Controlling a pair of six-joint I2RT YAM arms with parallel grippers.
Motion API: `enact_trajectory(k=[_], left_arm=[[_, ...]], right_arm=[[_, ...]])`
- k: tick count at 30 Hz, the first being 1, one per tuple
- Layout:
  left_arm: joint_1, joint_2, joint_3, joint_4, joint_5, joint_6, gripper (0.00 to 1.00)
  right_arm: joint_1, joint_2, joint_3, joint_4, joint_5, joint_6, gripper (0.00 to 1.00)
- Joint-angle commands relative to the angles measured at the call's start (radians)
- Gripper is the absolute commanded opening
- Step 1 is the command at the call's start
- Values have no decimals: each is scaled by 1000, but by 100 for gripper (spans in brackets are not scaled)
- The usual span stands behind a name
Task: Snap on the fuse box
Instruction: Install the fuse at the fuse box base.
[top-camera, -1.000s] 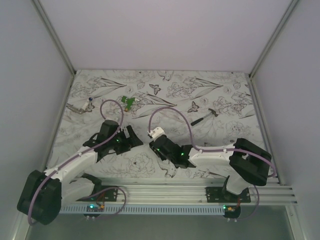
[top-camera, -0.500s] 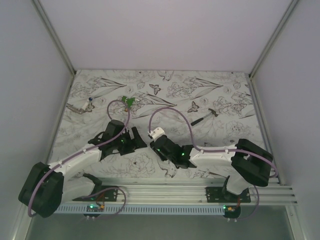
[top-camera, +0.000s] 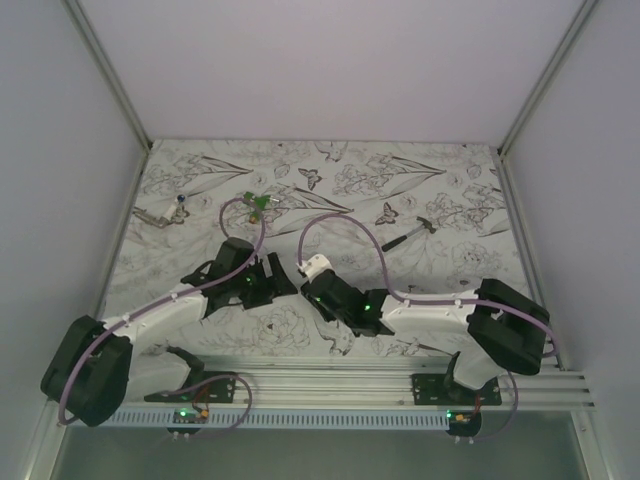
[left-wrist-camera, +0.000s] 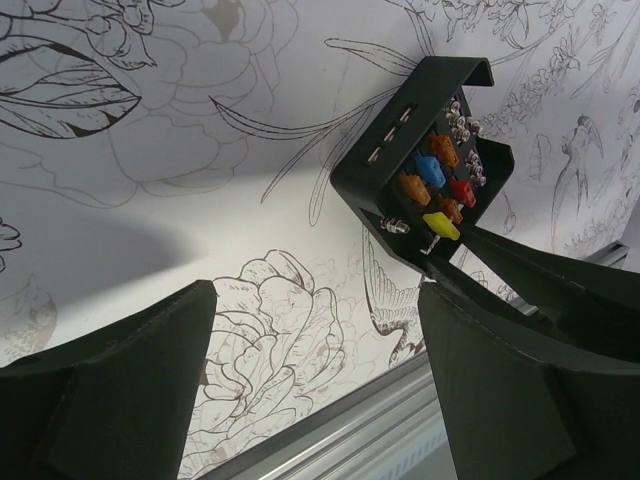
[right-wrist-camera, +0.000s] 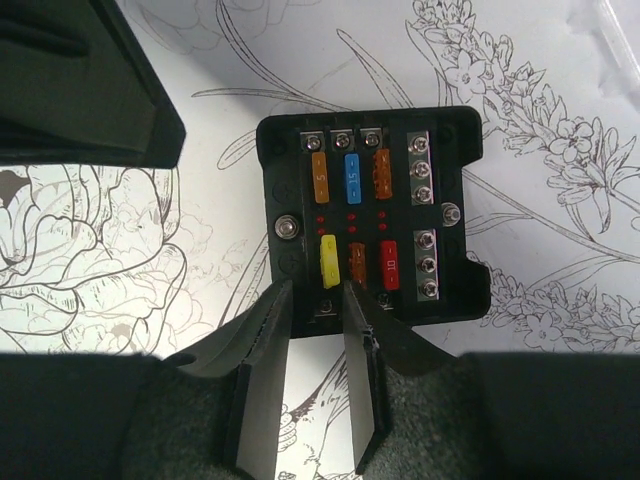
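The fuse box (right-wrist-camera: 370, 220) is a black square box lying flat on the flowered mat, with orange, blue, yellow and red fuses showing. My right gripper (right-wrist-camera: 316, 288) reaches it from the near side. Its jaws stand a narrow gap apart, the tips resting over the box's near edge beside the yellow fuse, closed on nothing. In the left wrist view the fuse box (left-wrist-camera: 425, 180) lies up and to the right of my left gripper (left-wrist-camera: 317, 295). That gripper is wide open, with only the mat between its fingers. In the top view both grippers meet mid-table, the left gripper (top-camera: 278, 278) and the right gripper (top-camera: 305, 288).
A small green piece (top-camera: 258, 203) lies at the back of the mat, a small hammer-like tool (top-camera: 408, 234) at the back right, and a metal part (top-camera: 160, 214) at the far left. The aluminium rail (top-camera: 350, 380) runs along the near edge. White walls close in both sides.
My left arm has swung right, bringing its open gripper close to the fuse box. The right gripper's jaws have parted a little and the arm has stayed in place.
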Motion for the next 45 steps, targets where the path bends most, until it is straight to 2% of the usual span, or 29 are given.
enact_trajectory(k=[1, 9, 26, 34, 45], left_arm=[[-12, 22, 31, 0, -6, -8, 85], [-20, 49, 48, 7, -6, -15, 76], [-33, 149, 95, 35, 11, -21, 52], [-57, 201, 118, 56, 20, -35, 48], [-69, 252, 133, 82, 21, -53, 45]], right_arm=[[-4, -38, 56, -20, -6, -19, 34], [-26, -32, 82, -42, -60, -29, 33], [-63, 15, 115, -47, -62, -56, 22], [-65, 15, 104, -67, -77, -54, 16], [-66, 61, 100, -71, -81, -49, 13]])
